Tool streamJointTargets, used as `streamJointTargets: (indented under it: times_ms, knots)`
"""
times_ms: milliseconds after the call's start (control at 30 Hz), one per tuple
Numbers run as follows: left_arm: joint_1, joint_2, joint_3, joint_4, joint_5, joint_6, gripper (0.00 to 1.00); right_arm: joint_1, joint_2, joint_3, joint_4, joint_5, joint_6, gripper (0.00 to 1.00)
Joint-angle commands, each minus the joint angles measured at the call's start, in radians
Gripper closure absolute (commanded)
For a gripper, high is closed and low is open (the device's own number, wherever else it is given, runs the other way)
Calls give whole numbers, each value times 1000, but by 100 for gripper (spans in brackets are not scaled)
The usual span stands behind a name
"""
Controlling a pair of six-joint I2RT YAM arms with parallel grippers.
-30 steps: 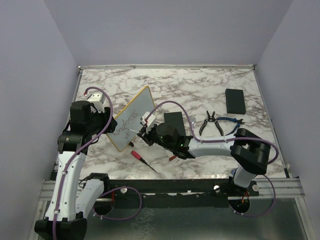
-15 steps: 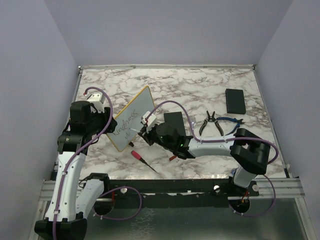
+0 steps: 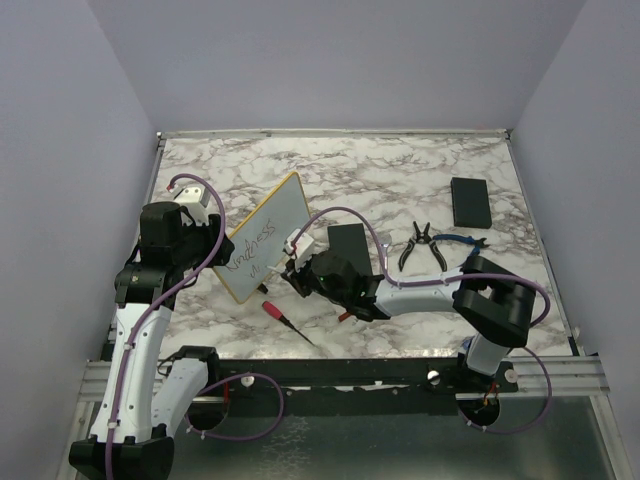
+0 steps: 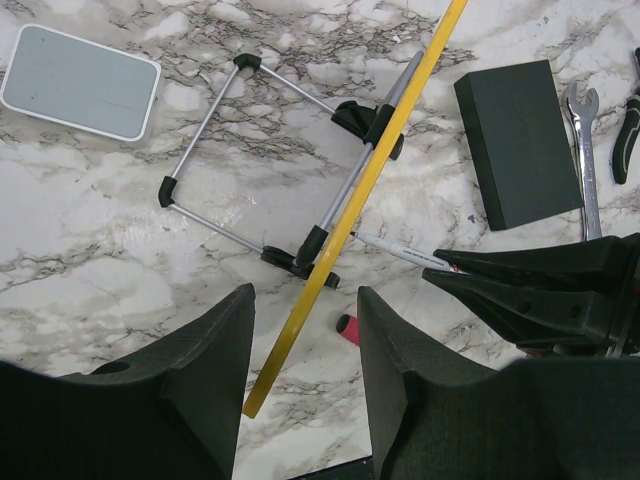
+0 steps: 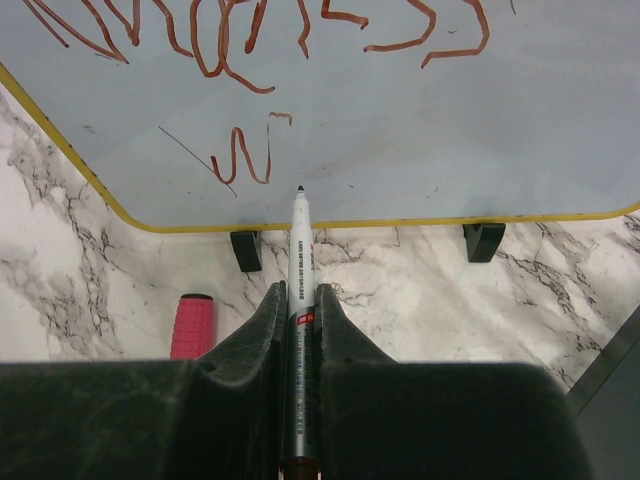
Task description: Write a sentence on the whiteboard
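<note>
The whiteboard (image 3: pixel 272 228) stands tilted on a wire stand (image 4: pixel 250 150). It is edge-on in the left wrist view (image 4: pixel 372 165), and its face fills the top of the right wrist view (image 5: pixel 420 130). The sentence (image 5: pixel 250 30) is reddish-brown cursive: one line, with a short start of a second line (image 5: pixel 245 155) below it. My right gripper (image 5: pixel 298 292) is shut on a white marker (image 5: pixel 300 250). The marker's tip is at the board's face just above the lower yellow frame. My left gripper (image 4: pixel 305 300) is open and empty, above the board's near corner. In the top view the right gripper (image 3: pixel 292 268) is at the board's lower right and the left gripper (image 3: pixel 198 212) is at its left.
A red-handled screwdriver (image 3: pixel 285 318) lies in front of the board. A black slab (image 3: pixel 349 242) lies just right of it and another (image 3: pixel 470 200) is far right. Pliers (image 3: pixel 418 245) and a wrench (image 4: pixel 585 170) lie between the slabs. A small pale pad (image 4: pixel 80 80) lies behind the board.
My right gripper with the marker has shifted slightly right and nearer along the board's lower part. The left arm and the board have not moved.
</note>
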Motion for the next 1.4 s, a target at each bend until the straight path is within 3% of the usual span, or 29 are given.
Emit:
streamJointTargets:
  times_ms: [0, 333, 1000, 1367]
  knots:
    - [-6, -12, -8, -19, 20, -5, 53, 0, 11, -12, -4, -3, 8, 99]
    - [-5, -7, -7, -20, 23, -4, 53, -1, -77, -37, 30, -2, -17, 99]
    - [-6, -6, -7, -20, 25, -4, 53, -3, -1, 66, 36, -51, -45, 100]
    - [-5, -10, -7, -20, 23, -3, 53, -3, 1, 68, 33, 20, -28, 99]
